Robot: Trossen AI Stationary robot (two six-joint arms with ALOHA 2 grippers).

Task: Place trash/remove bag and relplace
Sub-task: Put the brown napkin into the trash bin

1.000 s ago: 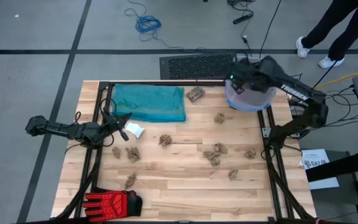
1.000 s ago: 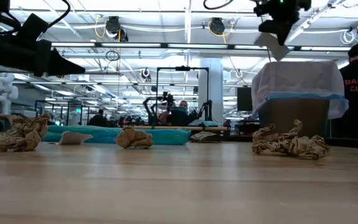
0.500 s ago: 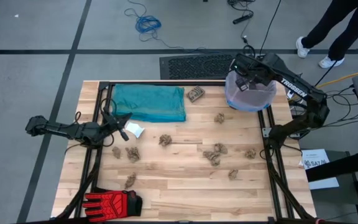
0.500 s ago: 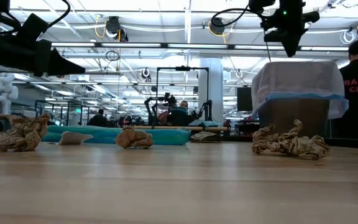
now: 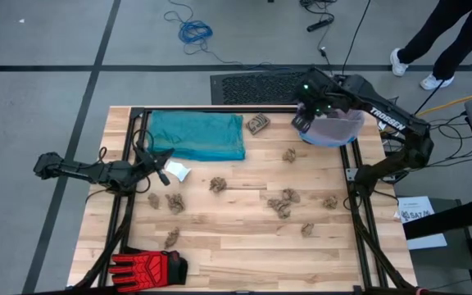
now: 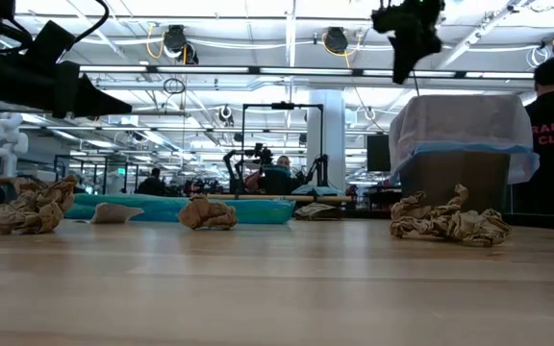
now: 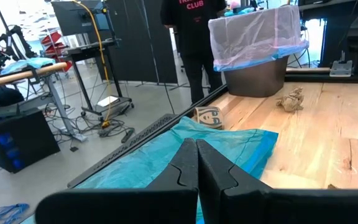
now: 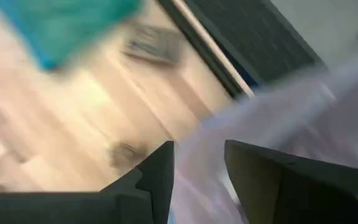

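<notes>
While the right hand is hanging with fingers parted above the lilac bag lining the bin at the table's far right corner, paper wads are lying mid-table; the left hand is resting closed near the teal bag.

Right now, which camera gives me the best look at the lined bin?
The left wrist view: the bin shows whole, with its lilac liner folded over the rim and the blue edge clear. The low view shows it side-on. In the high view the right gripper and its arm cover part of it. The right wrist view shows the liner only as a blur.
</notes>
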